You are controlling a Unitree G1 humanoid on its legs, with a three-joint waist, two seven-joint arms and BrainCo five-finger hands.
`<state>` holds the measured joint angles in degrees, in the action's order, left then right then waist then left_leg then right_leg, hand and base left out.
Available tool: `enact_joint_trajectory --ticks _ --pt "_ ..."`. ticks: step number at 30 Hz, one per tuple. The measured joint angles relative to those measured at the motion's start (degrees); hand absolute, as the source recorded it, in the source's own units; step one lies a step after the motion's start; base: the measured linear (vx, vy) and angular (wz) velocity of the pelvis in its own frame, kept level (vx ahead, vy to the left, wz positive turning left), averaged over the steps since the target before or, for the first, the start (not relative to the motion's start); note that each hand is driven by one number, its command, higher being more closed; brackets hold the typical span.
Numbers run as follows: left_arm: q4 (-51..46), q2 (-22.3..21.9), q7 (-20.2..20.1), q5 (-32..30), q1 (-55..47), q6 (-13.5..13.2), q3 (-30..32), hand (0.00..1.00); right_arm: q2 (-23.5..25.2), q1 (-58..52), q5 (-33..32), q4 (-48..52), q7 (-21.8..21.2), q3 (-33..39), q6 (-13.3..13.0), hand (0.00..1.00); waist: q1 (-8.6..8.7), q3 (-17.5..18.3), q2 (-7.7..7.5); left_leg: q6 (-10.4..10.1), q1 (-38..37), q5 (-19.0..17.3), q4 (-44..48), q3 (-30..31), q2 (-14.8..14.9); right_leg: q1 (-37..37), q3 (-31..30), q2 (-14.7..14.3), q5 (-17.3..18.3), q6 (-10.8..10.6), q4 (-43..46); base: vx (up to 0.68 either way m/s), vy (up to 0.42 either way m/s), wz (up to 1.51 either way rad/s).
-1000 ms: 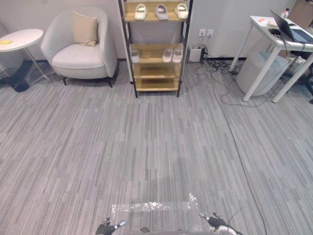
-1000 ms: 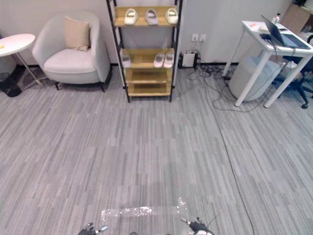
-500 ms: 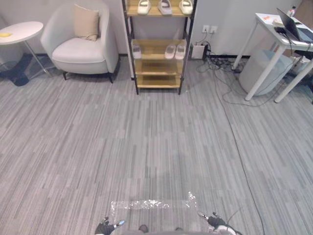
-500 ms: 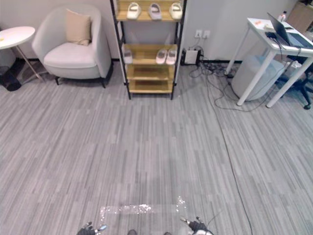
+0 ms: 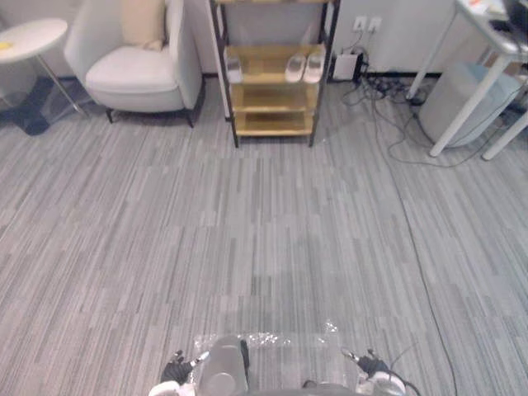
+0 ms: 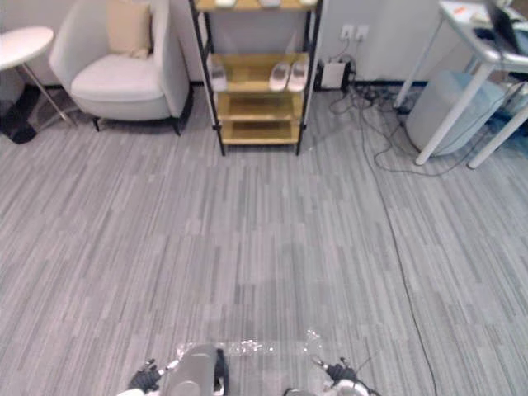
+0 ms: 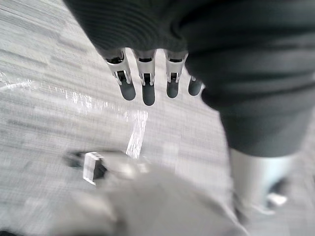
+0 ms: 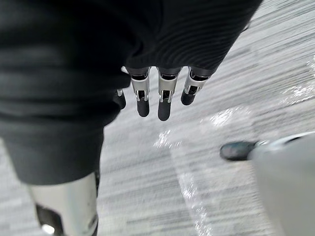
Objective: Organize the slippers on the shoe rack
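Observation:
The wooden shoe rack (image 5: 273,91) with a black frame stands far ahead against the wall. On its middle shelf a pale pair of slippers (image 5: 303,68) lies at the right and a single grey slipper (image 5: 233,69) at the left. The two lower shelves hold nothing. My left hand (image 5: 175,371) and right hand (image 5: 373,365) hang low at my sides, far from the rack. In the wrist views the left fingers (image 7: 147,84) and the right fingers (image 8: 163,97) point straight down at the carpet, open and holding nothing.
A light armchair (image 5: 136,74) with a cushion stands left of the rack, and a round white side table (image 5: 29,37) further left. At the right are a white desk (image 5: 495,49), a grey bin (image 5: 462,99) and floor cables (image 5: 388,107). Shiny tape (image 5: 264,340) marks the carpet near me.
The whole picture has shifted: the camera looks further down, so the rack's top shelf has slid out of the top edge. Both hands still hang at my sides.

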<state>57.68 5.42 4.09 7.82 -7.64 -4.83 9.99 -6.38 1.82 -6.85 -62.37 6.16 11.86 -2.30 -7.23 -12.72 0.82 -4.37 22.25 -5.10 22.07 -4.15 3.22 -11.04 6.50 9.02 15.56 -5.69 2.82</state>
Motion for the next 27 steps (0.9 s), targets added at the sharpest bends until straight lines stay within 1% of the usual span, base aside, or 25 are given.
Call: enact_joint_trajectory --ticks 1,2,4,5,6,7,8,9,10,11,13,14,15,16,17,18,19,20,21,22,23,24,25,26,27 --pt "0.56 0.43 0.29 0.46 -1.1 0.1 0.34 0.0 1.63 0.43 0.09 0.17 -0.33 -1.27 -0.01 0.0 -0.39 0.71 -2.24 2.13 0.75 -2.29 4.27 -1.61 -1.48 -1.16 -0.92 2.17 0.52 0.04 0.83 0.53 0.331 -0.28" --pt "0.55 1.23 0.59 0.67 -0.74 0.12 0.17 0.0 3.18 0.79 0.14 0.83 -0.58 -1.26 -0.19 0.0 -0.87 1.46 -3.57 3.21 1.2 -4.83 5.71 -2.44 -2.19 1.63 -1.41 3.49 0.66 -0.4 6.85 0.63 0.341 -0.26" --pt "0.51 1.65 0.6 0.68 0.11 0.11 -0.24 0.0 4.01 1.18 0.18 0.81 -0.63 -1.27 -0.41 0.0 -1.2 1.49 -3.99 3.76 -0.53 -6.29 5.6 -2.92 -2.27 6.08 -3.01 3.94 -0.79 -2.47 16.87 0.45 0.219 -0.14" --pt "0.56 2.01 0.63 0.66 0.1 0.15 -1.41 0.0 4.64 0.87 0.2 0.43 -0.89 -1.43 -0.38 0.0 -1.1 1.34 -4.15 4.84 -5.57 -7.88 4.14 -3.36 -2.81 9.96 -5.45 4.01 -3.25 -7.25 30.7 0.48 0.204 -0.22" --pt "0.48 2.35 0.63 0.64 0.06 0.15 -2.64 0.0 4.66 0.51 0.22 0.32 -1.04 -1.6 -0.29 0.0 -1.03 1.23 -3.94 5.35 -10.48 -8.84 2.21 -3.95 -2.98 13.19 -4.93 4.11 -4.06 -8.01 42.61 0.58 0.236 -0.22" --pt "0.45 2.4 0.63 0.63 0.06 0.15 -2.81 0.0 4.64 0.41 0.22 0.34 -1.06 -1.71 -0.29 0.0 -0.96 1.08 -3.66 5.46 -11.65 -8.98 1.5 -3.99 -3.1 13.92 -4.17 4.21 -3.98 -7.36 45.16 0.39 0.122 -0.14" --pt "0.34 2.54 0.64 0.63 0.11 0.13 -3.27 0.0 4.57 0.33 0.23 0.35 -1.11 -2.28 -0.29 0.0 -0.51 1.04 -3.37 5.68 -14.98 -9.1 -0.72 -3.99 -3.22 15.77 -1.16 4.83 -3.27 -5.23 50.5 0.49 0.122 0.05" --pt "0.18 2.66 0.64 0.65 0.68 0.0 -3.32 0.0 4.48 0.53 0.65 0.5 -1.13 -3.53 -0.3 0.0 0.6 1.17 -3.47 5.92 -20.38 -8.91 -4.85 -3.76 -3.27 18.51 4.76 5.83 -1.59 -0.77 53.83 0.58 0.098 0.07" --pt "0.24 2.63 0.62 0.73 1.46 0.02 -3.22 0.0 4.45 0.51 1.31 0.46 -1.17 -3.66 -0.33 0.0 1.04 1.15 -3.42 5.93 -23.9 -8.91 -7.55 -3.69 -2.74 21.0 8.65 5.49 -0.04 1.8 51.58 0.57 0.06 0.07" --pt "0.22 2.6 0.61 0.73 1.74 0.01 -3.18 0.0 4.39 0.51 1.59 0.42 -1.16 -3.66 -0.33 0.0 1.14 1.09 -3.28 5.94 -24.94 -8.91 -8.24 -3.54 -2.41 21.79 9.64 4.94 0.41 2.35 49.65 0.45 -0.025 0.03" --pt "0.22 2.15 0.52 0.75 3.37 0.01 -3.18 0.0 3.7 1.16 2.27 0.47 -1.19 -3.87 -0.4 0.0 1.61 0.55 -2.43 5.94 -28.05 -8.92 -10.47 -3.0 -0.6 25.95 11.86 0.62 0.67 3.55 36.54 0.45 -0.073 0.1" --pt "0.21 1.78 0.54 0.75 3.98 -0.01 -3.18 0.0 3.29 1.78 2.27 0.52 -1.2 -4.21 -0.42 0.0 1.99 0.15 -2.16 5.9 -29.85 -8.94 -11.74 -2.91 0.18 28.36 11.24 -2.27 -2.23 3.66 26.67 0.36 -0.075 0.13" --pt "0.23 1.72 0.54 0.75 4.05 -0.01 -3.18 0.0 3.25 1.84 2.26 0.52 -1.2 -4.27 -0.41 0.0 2.09 0.03 -2.17 5.89 -30.42 -8.94 -12.06 -2.93 0.27 28.69 10.95 -2.85 -3.61 3.61 24.14 0.56 -0.155 0.22" --pt "0.19 1.87 0.55 0.79 4.04 -0.05 -2.96 0.0 3.2 1.99 2.28 0.5 -1.23 -4.97 -0.41 0.0 2.42 -0.35 -3.11 5.15 -32.46 -9.32 -12.86 -2.84 -0.59 28.87 9.14 -4.59 -11.32 4.25 13.9 0.47 -0.184 0.3" --pt "0.19 2.78 0.59 0.78 3.78 -0.23 -2.39 0.0 3.22 0.91 2.34 0.48 -1.4 -5.74 -0.4 0.0 2.74 -0.4 -5.02 3.08 -34.43 -10.7 -13.04 -1.46 -2.27 28.93 7.13 -4.34 -20.87 5.43 9.88 0.59 -0.246 0.39" --pt "0.32 2.94 0.59 0.78 3.82 -0.4 -2.2 0.0 3.25 0.53 2.08 0.58 -1.59 -5.75 -0.45 0.0 3.09 -0.5 -6.09 2.16 -35.46 -11.29 -13.07 -0.82 -2.99 29.3 6.42 -3.98 -21.61 9.2 10.55 0.44 -0.204 0.24" --pt "1.04 1.51 0.6 0.75 4.12 -0.76 -0.89 0.0 1.52 2.37 2.34 0.75 -1.52 -5.62 -0.46 0.0 3.51 -0.72 -2.31 1.86 -36.16 -12.63 -12.34 0.5 0.01 30.31 6.98 -5.78 -17.94 8.91 15.97 0.44 -0.203 0.12" --pt "1.12 0.44 0.69 0.74 4.16 -0.97 -0.64 0.0 1.02 2.59 2.36 0.99 -1.56 -5.37 -0.66 0.0 4.1 -0.48 -0.63 1.59 -36.03 -13.34 -10.1 1.78 1.45 29.94 7.86 -7.19 -14.18 8.15 16.34 0.33 -0.142 0.0" --pt "1.17 0.23 0.69 0.74 4.17 -1.0 -0.46 0.0 1.02 2.58 2.36 0.97 -1.56 -5.3 -0.67 0.0 4.1 -0.44 -0.34 1.53 -35.65 -13.41 -9.21 1.94 1.86 29.79 8.19 -7.5 -13.78 8.43 16.43 0.52 -0.28 0.16" --pt "1.49 -0.71 0.5 0.63 4.06 -0.86 0.34 0.0 1.53 2.35 2.37 0.72 -1.6 -4.53 -0.58 0.0 4.03 -0.52 0.71 0.87 -31.03 -13.5 3.23 4.45 4.11 27.05 9.43 -9.7 -11.35 8.99 15.52 0.42 -0.235 0.19" --pt "1.25 -1.35 0.28 0.63 3.99 -0.79 1.53 0.0 1.66 1.81 2.34 1.14 -1.56 -4.3 -0.59 0.0 4.08 -0.83 1.57 -1.19 -27.23 -11.88 13.46 5.45 6.01 24.23 10.49 -11.13 -10.32 9.44 14.33 0.42 -0.235 0.23" --pt "1.21 -1.46 0.27 0.64 4.0 -0.78 1.87 0.0 1.74 1.64 2.31 1.35 -1.54 -4.29 -0.59 0.0 4.06 -0.97 1.79 -1.48 -26.03 -11.02 16.89 5.65 6.63 23.37 10.62 -11.52 -9.99 9.72 13.93 0.26 -0.096 0.24" --pt "0.55 -1.76 0.21 0.62 3.95 -0.74 2.48 0.0 1.79 0.86 2.24 2.17 -1.37 -4.31 -0.56 0.0 3.81 -1.27 2.24 -1.59 -21.91 -8.86 27.37 5.65 8.64 20.56 10.9 -12.86 -8.5 10.48 13.31 0.43 -0.111 0.21" --pt "-1.46 -1.47 0.25 0.65 3.55 -0.78 2.7 0.0 2.6 0.34 1.88 3.03 -1.01 -4.31 -0.62 0.0 3.16 -1.89 1.62 -0.88 -15.88 -9.51 38.74 2.9 10.43 15.83 10.98 -13.78 -6.29 12.1 12.77 0.51 -0.128 0.19" --pt "-1.8 -1.3 0.27 0.65 3.51 -0.81 2.64 0.0 2.79 0.39 1.82 3.03 -0.95 -4.3 -0.62 0.0 2.88 -2.0 1.35 -0.69 -14.64 -9.87 39.66 2.35 10.39 14.89 10.98 -13.77 -5.83 12.27 12.55 0.49 -0.121 0.13"
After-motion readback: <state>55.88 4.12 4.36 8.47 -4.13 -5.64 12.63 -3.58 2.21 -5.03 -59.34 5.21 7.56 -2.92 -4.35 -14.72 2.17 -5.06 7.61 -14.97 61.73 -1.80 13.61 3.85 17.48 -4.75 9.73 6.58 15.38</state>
